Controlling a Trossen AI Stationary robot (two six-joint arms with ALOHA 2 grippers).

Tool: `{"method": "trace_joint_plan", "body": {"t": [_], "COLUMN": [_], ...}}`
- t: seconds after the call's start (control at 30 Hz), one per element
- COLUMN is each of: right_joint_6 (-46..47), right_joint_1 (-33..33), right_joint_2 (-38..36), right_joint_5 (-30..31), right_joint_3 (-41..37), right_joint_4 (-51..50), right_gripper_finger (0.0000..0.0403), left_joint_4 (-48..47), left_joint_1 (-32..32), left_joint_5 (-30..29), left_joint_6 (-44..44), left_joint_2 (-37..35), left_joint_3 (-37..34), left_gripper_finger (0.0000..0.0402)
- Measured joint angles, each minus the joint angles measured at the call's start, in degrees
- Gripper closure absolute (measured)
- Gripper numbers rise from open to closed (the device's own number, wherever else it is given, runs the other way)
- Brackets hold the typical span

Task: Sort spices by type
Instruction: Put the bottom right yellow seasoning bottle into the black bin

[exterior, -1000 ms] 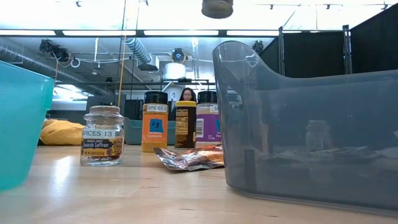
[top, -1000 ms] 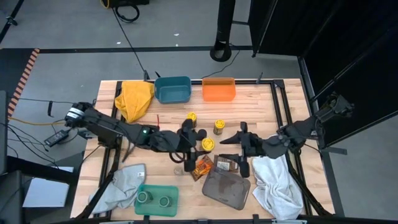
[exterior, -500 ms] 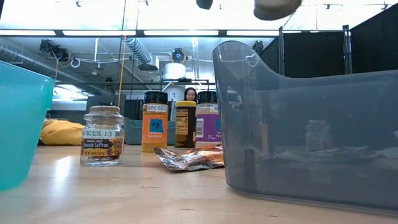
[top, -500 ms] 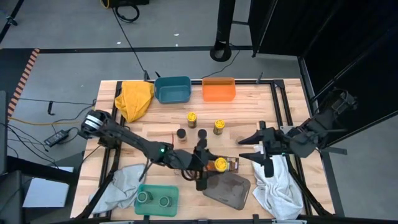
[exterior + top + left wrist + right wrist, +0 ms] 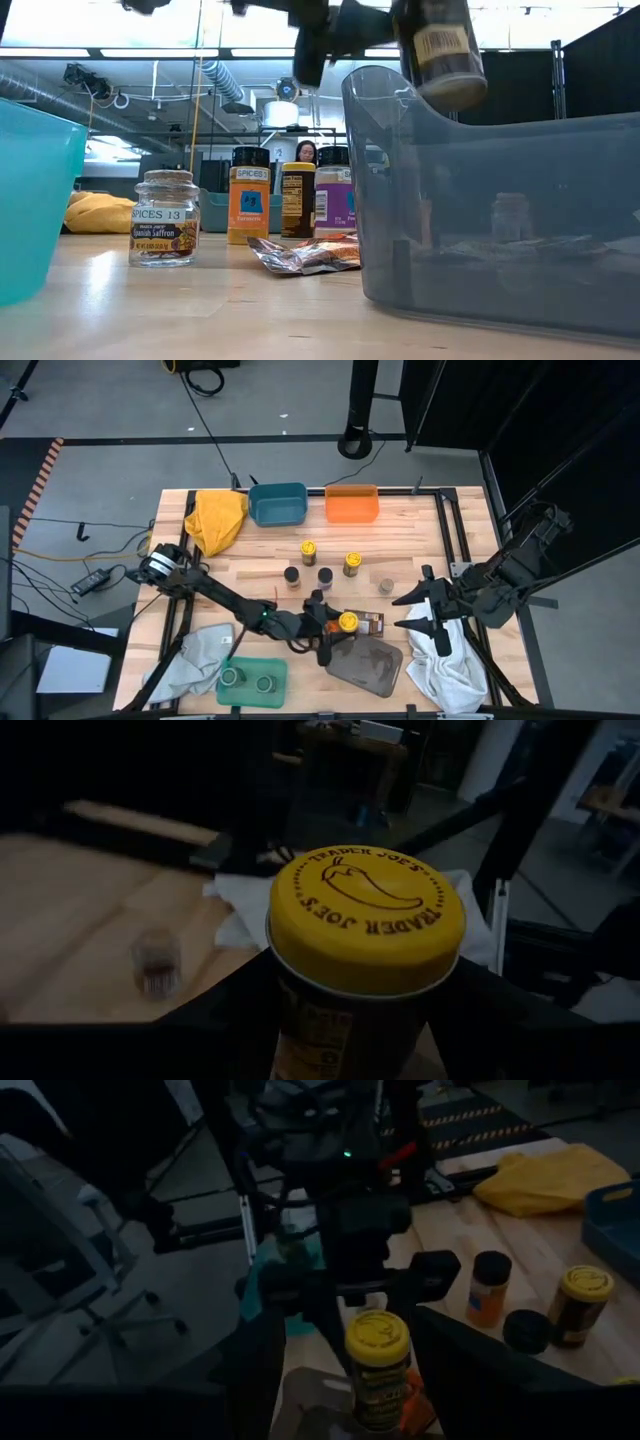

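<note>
My left gripper (image 5: 337, 626) is shut on a spice jar with a yellow lid (image 5: 348, 622), held in the air over the left rim of the grey tray (image 5: 372, 668). In the low view this jar (image 5: 441, 52) hangs above the tray's wall (image 5: 480, 200). Several other spice jars (image 5: 325, 576) stand upright mid-table. A clear one (image 5: 164, 231) stands near the front. A brown packet (image 5: 372, 623) lies by the tray. Two jars stand in the green bin (image 5: 250, 678). My right gripper (image 5: 414, 612) is open above the white cloth (image 5: 446, 660). My left gripper pinches the jar's body just under the lid (image 5: 300, 1030) between its two fingers (image 5: 225, 1020), one on each side. The fingers reach in roughly level from the table's left. The jar is lifted clear, lid up, slightly tilted above the tray's rim.
A blue bin (image 5: 278, 503) and an orange bin (image 5: 351, 505) stand at the far edge, with a yellow cloth (image 5: 218, 518) beside them. A grey cloth (image 5: 195, 655) lies at the near left. A person (image 5: 305, 152) shows far behind the table.
My left gripper has carried the yellow-lidded jar down and toward the table's near right, from beside the standing jars to above the grey tray's rim, rolling a little. My right gripper has drawn back toward the table's right edge, still open.
</note>
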Motion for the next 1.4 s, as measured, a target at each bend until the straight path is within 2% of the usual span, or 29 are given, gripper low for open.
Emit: {"method": "trace_joint_plan", "body": {"t": [0.13, 0.47, 1.03, 1.4], "right_joint_6": [0.0, 0.0, 0.3, 0.5], "right_joint_1": [1.0, 1.1, 1.0, 1.0], "right_joint_2": [0.0, 0.0, 0.0, 0.0], "right_joint_5": [0.0, 0.0, 0.0, 0.0], "right_joint_3": [0.0, 0.0, 0.0, 0.0], "right_joint_4": [-0.2, -2.1, -4.6, -6.4], "right_gripper_finger": [0.0179, 0.0179, 0.0179, 0.0179], "left_joint_4": [5.2, -2.0, 4.7, -0.2], "left_joint_1": [-0.3, -0.7, -0.7, -1.1], "left_joint_5": [0.6, -2.3, -2.8, 0.1], "left_joint_6": [-3.2, -2.5, -3.7, 1.4], "left_joint_2": [0.0, 0.4, 4.5, 4.8], "left_joint_3": [-2.3, -1.8, -1.6, 5.1], "left_gripper_finger": [0.0186, 0.0186, 0.0186, 0.0186]}}
